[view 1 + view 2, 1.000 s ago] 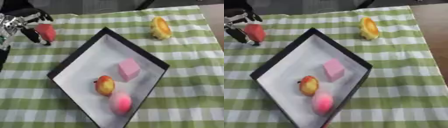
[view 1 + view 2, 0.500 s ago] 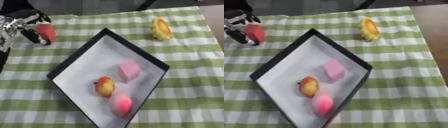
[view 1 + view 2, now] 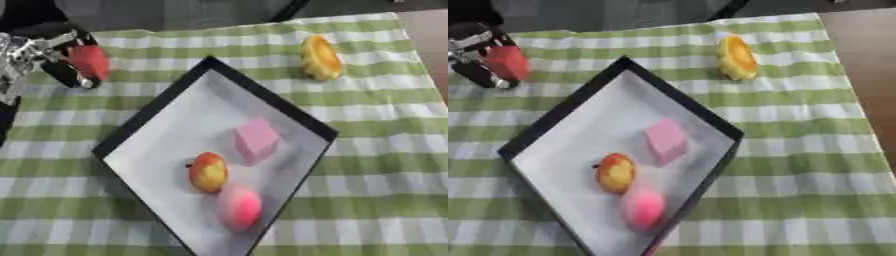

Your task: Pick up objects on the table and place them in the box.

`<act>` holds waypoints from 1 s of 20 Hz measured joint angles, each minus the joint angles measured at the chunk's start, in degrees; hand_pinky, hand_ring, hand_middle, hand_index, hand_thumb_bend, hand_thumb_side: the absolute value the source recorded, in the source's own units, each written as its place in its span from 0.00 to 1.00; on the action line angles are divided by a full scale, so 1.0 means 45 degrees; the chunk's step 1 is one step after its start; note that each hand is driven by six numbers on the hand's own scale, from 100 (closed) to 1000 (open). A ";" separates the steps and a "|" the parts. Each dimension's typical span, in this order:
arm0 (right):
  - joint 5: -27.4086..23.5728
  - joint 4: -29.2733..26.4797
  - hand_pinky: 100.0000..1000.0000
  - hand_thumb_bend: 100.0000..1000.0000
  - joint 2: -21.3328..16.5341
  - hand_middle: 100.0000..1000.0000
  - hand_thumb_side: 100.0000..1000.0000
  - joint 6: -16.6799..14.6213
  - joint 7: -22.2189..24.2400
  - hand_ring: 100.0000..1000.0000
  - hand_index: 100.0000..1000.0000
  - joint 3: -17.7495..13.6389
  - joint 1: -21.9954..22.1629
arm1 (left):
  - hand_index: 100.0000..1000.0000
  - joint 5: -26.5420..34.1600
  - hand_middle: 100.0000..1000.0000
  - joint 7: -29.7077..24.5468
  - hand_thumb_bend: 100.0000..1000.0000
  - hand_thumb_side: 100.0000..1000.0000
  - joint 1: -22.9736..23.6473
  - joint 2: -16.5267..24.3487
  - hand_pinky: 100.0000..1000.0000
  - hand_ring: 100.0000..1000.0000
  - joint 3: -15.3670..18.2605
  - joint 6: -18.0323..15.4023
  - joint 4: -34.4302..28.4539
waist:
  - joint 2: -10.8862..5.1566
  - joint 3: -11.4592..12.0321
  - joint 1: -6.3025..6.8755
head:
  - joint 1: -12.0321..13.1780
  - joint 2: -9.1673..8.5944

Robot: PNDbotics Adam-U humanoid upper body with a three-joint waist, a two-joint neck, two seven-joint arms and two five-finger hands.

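- Left hand at the far left, fingers curled round a red object above the green-checked cloth, just beside the box's far-left edge.
- Black box holds a pink block, a yellow-red fruit and a pink ball.
- Yellow pastry lies far right.
- Right eye view shows more bare brown tabletop; left eye view shows more of the hand.

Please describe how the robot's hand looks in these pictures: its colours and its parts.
Only the left hand shows, at the upper left. It has silver metal parts near the palm and black fingers. The rest of the arm is dark and hard to make out.
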 measured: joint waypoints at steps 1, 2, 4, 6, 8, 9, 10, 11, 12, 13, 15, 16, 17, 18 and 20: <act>0.0000 0.0002 0.85 0.00 0.0000 0.73 0.58 0.0000 0.0000 0.93 0.90 -0.0001 0.0005 | 0.68 0.0005 0.59 0.0018 0.30 0.00 0.0000 -0.0002 0.57 0.57 0.0000 -0.0012 0.0000 | 0.0003 0.0006 0.0000 | -0.0006 0.0000; 0.0000 0.0003 0.85 0.00 0.0001 0.73 0.57 0.0000 0.0000 0.93 0.90 -0.0001 0.0016 | 0.67 0.0036 0.58 0.0065 0.29 0.00 0.0000 -0.0007 0.55 0.56 0.0000 -0.0039 0.0000 | 0.0004 0.0024 0.0000 | -0.0009 0.0002; 0.0001 0.0005 0.85 0.00 0.0002 0.73 0.57 0.0001 -0.0001 0.93 0.90 -0.0001 0.0065 | 0.66 0.0111 0.57 0.0229 0.26 0.00 0.0018 -0.0040 0.53 0.54 0.0000 -0.0081 0.0000 | 0.0004 0.0073 0.0000 | -0.0020 0.0014; 0.0001 0.0007 0.85 0.00 0.0002 0.73 0.57 0.0001 -0.0001 0.93 0.90 -0.0003 0.0107 | 0.65 0.0195 0.57 0.0478 0.24 0.00 0.0032 -0.0050 0.53 0.54 -0.0001 -0.0113 -0.0009 | 0.0004 0.0098 0.0000 | -0.0042 0.0059; 0.0001 0.0009 0.85 0.00 0.0002 0.73 0.57 0.0000 -0.0003 0.93 0.90 -0.0005 0.0126 | 0.66 0.0307 0.57 0.0756 0.23 0.00 0.0049 -0.0065 0.53 0.54 -0.0009 -0.0145 -0.0025 | 0.0004 0.0160 0.0000 | -0.0117 0.0080; 0.0001 0.0011 0.85 0.00 0.0002 0.73 0.57 -0.0002 -0.0005 0.93 0.90 -0.0006 0.0178 | 0.66 0.0393 0.57 0.0862 0.22 0.00 0.0049 -0.0065 0.53 0.54 -0.0017 -0.0165 -0.0063 | 0.0000 0.0207 0.0000 | -0.0166 0.0155; 0.0000 0.0017 0.85 0.00 0.0002 0.73 0.56 -0.0003 -0.0006 0.93 0.90 -0.0006 0.0230 | 0.66 0.0487 0.57 0.0931 0.22 0.00 0.0046 -0.0065 0.54 0.54 -0.0053 -0.0188 -0.0107 | -0.0010 0.0249 0.0000 | -0.0232 0.0208; -0.0002 0.0021 0.85 0.00 -0.0001 0.73 0.56 -0.0005 -0.0008 0.92 0.90 -0.0008 0.0260 | 0.66 0.0576 0.58 0.0967 0.22 0.00 0.0045 -0.0065 0.54 0.54 -0.0099 -0.0208 -0.0161 | -0.0012 0.0289 0.0000 | -0.0298 0.0288; -0.0006 0.0038 0.85 0.00 -0.0002 0.73 0.56 -0.0006 -0.0009 0.92 0.90 -0.0010 0.0311 | 0.66 0.0659 0.58 0.0981 0.22 0.00 0.0040 -0.0063 0.54 0.55 -0.0156 -0.0222 -0.0220 | -0.0014 0.0332 0.0000 | -0.0369 0.0367; -0.0013 0.0060 0.85 0.00 -0.0004 0.73 0.56 -0.0009 -0.0012 0.92 0.90 -0.0010 0.0353 | 0.66 0.0734 0.58 0.0983 0.22 0.00 0.0040 -0.0060 0.54 0.55 -0.0210 -0.0244 -0.0303 | -0.0025 0.0375 0.0000 | -0.0437 0.0454; -0.0053 0.0089 0.85 0.00 -0.0012 0.73 0.55 -0.0028 -0.0029 0.92 0.90 -0.0012 0.0442 | 0.66 0.0869 0.58 0.0966 0.22 0.00 0.0034 -0.0040 0.54 0.56 -0.0336 -0.0271 -0.0507 | -0.0095 0.0455 0.0000 | -0.0565 0.0638; -0.0065 0.0093 0.85 0.00 -0.0013 0.73 0.55 -0.0040 -0.0036 0.92 0.90 -0.0012 0.0454 | 0.66 0.0938 0.58 0.0957 0.21 0.00 0.0033 -0.0006 0.54 0.56 -0.0406 -0.0279 -0.0602 | -0.0164 0.0475 0.0000 | -0.0615 0.0726; -0.0077 0.0097 0.85 0.00 -0.0022 0.73 0.55 -0.0054 -0.0042 0.92 0.90 -0.0014 0.0481 | 0.66 0.1006 0.58 0.0951 0.22 0.00 0.0033 0.0009 0.55 0.57 -0.0481 -0.0283 -0.0698 | -0.0270 0.0520 -0.0002 | -0.0670 0.0804; -0.0104 0.0105 0.85 0.00 -0.0026 0.73 0.54 -0.0064 -0.0045 0.92 0.90 -0.0014 0.0519 | 0.66 0.1085 0.58 0.0940 0.22 0.00 0.0035 0.0019 0.55 0.57 -0.0559 -0.0284 -0.0795 | -0.0451 0.0572 -0.0004 | -0.0707 0.0867; -0.0179 0.0117 0.85 0.00 -0.0085 0.73 0.54 -0.0091 -0.0031 0.92 0.90 -0.0014 0.0561 | 0.66 0.1274 0.58 0.0877 0.20 0.00 0.0035 0.0105 0.55 0.57 -0.0727 -0.0279 -0.1036 | -0.0877 0.0631 -0.0004 | -0.0770 0.0984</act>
